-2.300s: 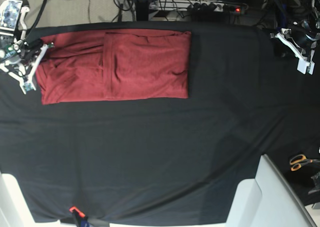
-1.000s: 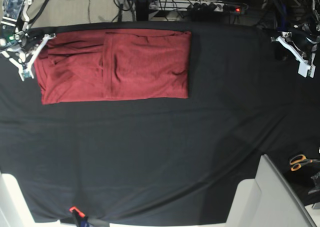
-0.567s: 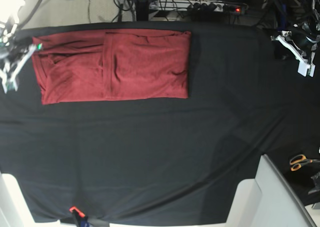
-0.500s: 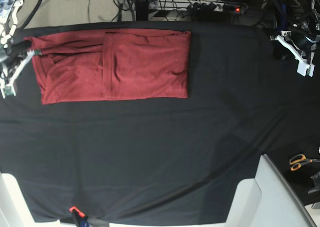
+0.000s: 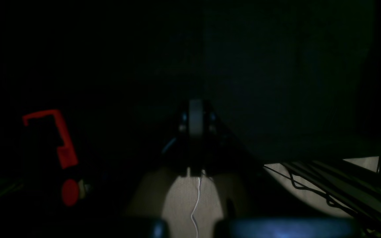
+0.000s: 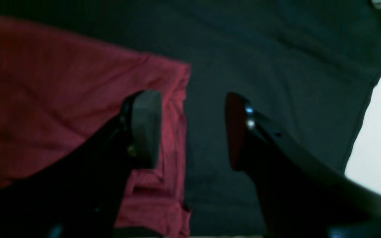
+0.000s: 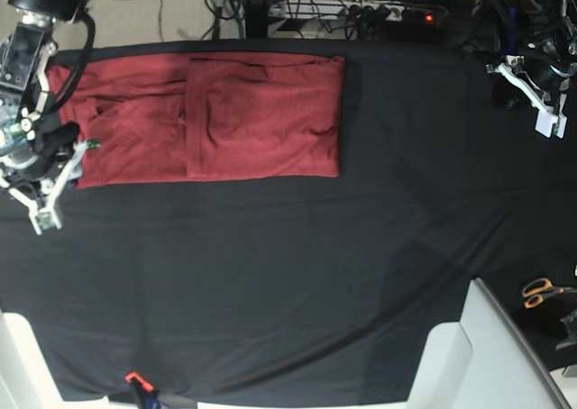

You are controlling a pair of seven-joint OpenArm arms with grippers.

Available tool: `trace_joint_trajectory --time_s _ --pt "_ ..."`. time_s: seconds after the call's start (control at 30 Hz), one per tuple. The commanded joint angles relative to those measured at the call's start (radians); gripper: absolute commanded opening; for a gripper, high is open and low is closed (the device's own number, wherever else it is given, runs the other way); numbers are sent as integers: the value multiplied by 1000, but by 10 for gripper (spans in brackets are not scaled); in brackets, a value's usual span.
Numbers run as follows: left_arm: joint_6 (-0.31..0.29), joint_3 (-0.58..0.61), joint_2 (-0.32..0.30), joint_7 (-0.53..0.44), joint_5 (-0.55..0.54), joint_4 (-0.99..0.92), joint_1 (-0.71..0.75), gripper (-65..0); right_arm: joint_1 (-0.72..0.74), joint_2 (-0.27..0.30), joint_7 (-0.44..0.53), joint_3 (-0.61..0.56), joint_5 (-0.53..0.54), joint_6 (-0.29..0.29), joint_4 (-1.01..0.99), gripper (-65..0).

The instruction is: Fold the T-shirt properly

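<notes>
The folded red T-shirt lies flat at the far left of the black tablecloth — the right gripper, jaws parted and empty, straddles its edge; the left gripper hangs clenched, well apart.

R tool was low w/ jaws apart, nothing between them; one finger sat over red cloth, the other over black. In base view the R arm reached down that view's left edge, wrist bent. L tool hung at far right corner, jaws closed, arm drawn back.
</notes>
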Motion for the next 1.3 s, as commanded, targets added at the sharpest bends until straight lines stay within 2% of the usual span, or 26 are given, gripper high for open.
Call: trace_joint_trajectory --time_s 0.0,0.07,0.13,0.27,0.37,0.57,0.63,0.77,0.83,1.03,1.27 --pt "0 -11 -20 -13 -15 14 14 -650 19 15 -2 38 4 -5 -2 -422" --pt "-2 -11 -21 -13 -15 14 18 -650 42 24 -60 110 72 19 -42 -422" --pt "-2 -13 -21 -13 -15 14 18 -650 55 81 -161 174 201 106 -100 -359" --pt "-2 -13 -21 -13 -15 14 18 -650 48 199 -316 296 532 106 -252 -189" --pt "0 -8 -21 -13 -15 14 17 -650 24 260 -355 371 718 106 -356 -92" --pt "0 -7 -20 -13 -15 14 18 -650 -16 386 -362 377 1040 106 -617 -80" --pt "0 -10 -20 -13 -15 14 18 -650 -18 408 -362 377 1069 106 -689 -78" --pt "-3 -11 -20 -13 -15 14 18 -650 -24 404 -413 371 1069 106 -725 -78" --pt "-3 -11 -20 -13 -15 14 18 -650 -27 383 -439 323 1072 106 -722 -78" --pt "-3 -7 -20 -13 -15 14 18 -650 -28 322 -438 220 1077 106 -723 -78" --pt "-3 -11 -20 -13 -15 14 18 -650 -1 308 -444 151 1077 106 -723 -83"
